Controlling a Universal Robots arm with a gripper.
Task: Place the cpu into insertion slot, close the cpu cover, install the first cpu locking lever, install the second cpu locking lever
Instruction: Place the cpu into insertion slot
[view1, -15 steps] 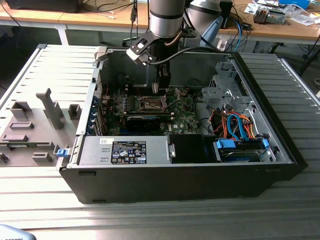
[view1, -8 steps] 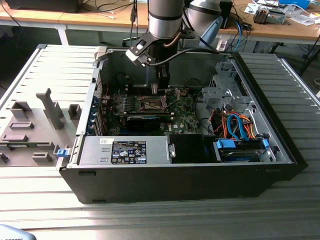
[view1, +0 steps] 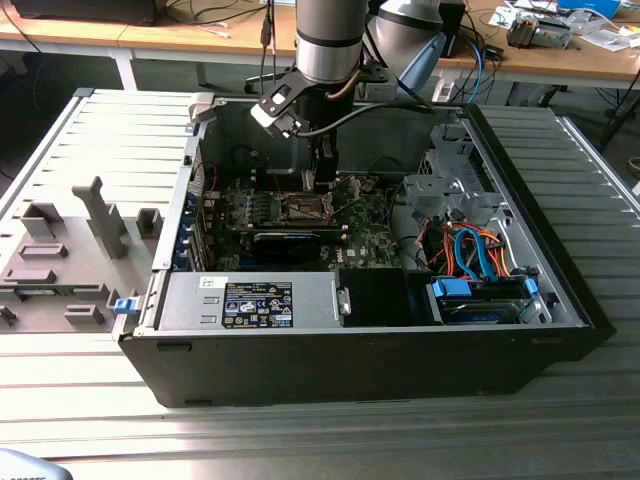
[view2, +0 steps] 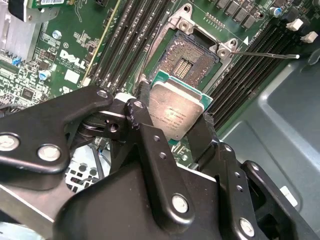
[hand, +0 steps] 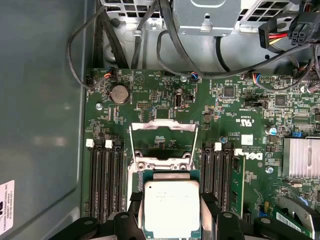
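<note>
My hand (view2: 173, 114) grips the cpu (hand: 171, 207) by two opposite edges, poised just short of the open slot (view2: 189, 54), cover (hand: 162, 126) raised beyond it.

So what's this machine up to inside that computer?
A robot arm's gripper is clamped on the cpu, holding it close to the empty insertion slot inside an open computer case. The cpu cover stands open, and the chip is not yet seated.

cpu (hand: 171, 207) — matt silver-grey metal face
</note>
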